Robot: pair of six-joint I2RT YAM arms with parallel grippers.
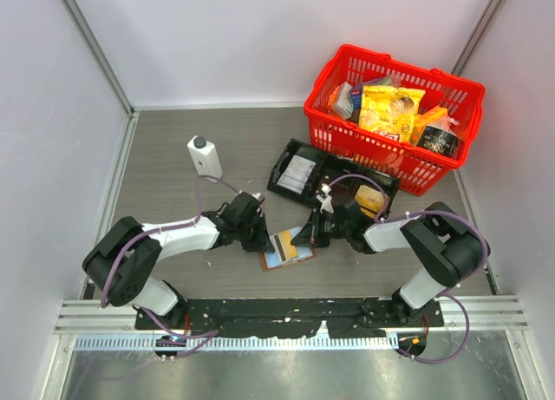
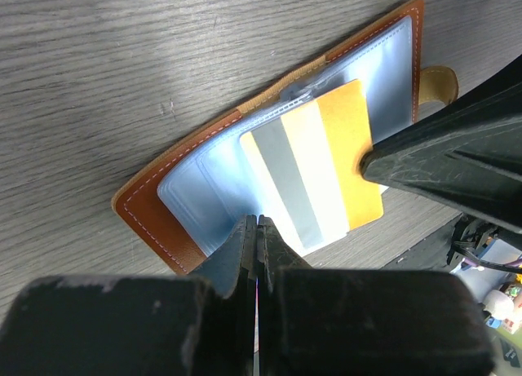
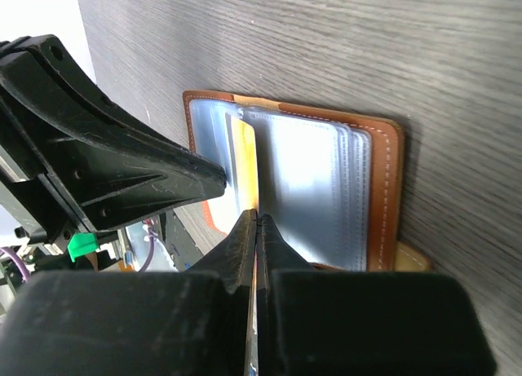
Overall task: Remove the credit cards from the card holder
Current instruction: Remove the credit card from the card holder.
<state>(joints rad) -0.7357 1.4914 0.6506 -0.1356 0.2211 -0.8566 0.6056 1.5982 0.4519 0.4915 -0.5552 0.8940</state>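
The brown card holder [image 1: 267, 263] lies open on the table between both arms, pale blue pockets up [image 2: 143, 209] [image 3: 383, 188]. One credit card [image 2: 314, 168], striped yellow, grey and white, sticks halfway out of a pocket [image 1: 282, 243]. In the right wrist view this card [image 3: 245, 160] shows edge-on. My right gripper [image 3: 257, 217] [image 1: 310, 237] is shut on the card's near edge, and one of its fingers [image 2: 424, 160] shows over the yellow end. My left gripper [image 2: 258, 223] [image 1: 263, 237] is shut, tips against the blue pocket edge; whether they pinch it is unclear.
A black compartment tray [image 1: 299, 170] with pale cards and a gold packet [image 1: 368, 200] sits just behind the holder. A red basket [image 1: 395, 114] of groceries stands at the back right. A white bottle [image 1: 205, 155] stands at the back left.
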